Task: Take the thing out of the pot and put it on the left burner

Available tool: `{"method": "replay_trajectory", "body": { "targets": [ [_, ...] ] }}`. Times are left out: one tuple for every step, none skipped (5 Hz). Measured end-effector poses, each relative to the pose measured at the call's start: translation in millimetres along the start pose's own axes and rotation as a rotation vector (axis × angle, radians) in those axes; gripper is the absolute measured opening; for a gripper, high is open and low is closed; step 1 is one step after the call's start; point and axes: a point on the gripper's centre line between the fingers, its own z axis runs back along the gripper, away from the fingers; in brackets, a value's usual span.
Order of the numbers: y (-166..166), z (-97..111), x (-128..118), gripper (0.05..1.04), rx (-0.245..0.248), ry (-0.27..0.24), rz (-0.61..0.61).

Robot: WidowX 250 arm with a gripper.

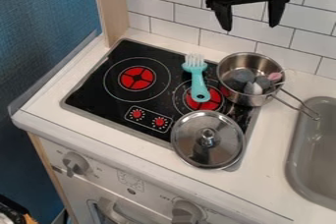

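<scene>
We can't make out exactly what the pot holds: small grey, whitish and pink things overlap inside, partly hiding each other, so which is the target we can't tell. All sit low in the pot, against its wall. The gripper is cut off by the top edge; the sink is cut off at right. The right burner is partly covered by a teal brush.

Jaws open, well apart, wall tiles showing between them; we see the gripper above the pot in view, in front of the wall.

Brush lies bristles up-left, between pot and left burner, so it's not in the way. Metal lid rests at the stove's front right corner, knob up. Pot's wire handle points toward the sink.
</scene>
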Motion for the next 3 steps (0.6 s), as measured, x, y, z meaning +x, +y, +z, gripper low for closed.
{"method": "replay_trajectory", "body": {
  "targets": [
    [3.5,-13.9,-6.7,1.001,0.018,0.039,0.001],
    [8.0,-23.5,-22.3,1.000,0.033,0.115,-0.014],
    [8.1,-39.2,-32.9,1.001,0.007,0.198,-0.038]
  ]
}}
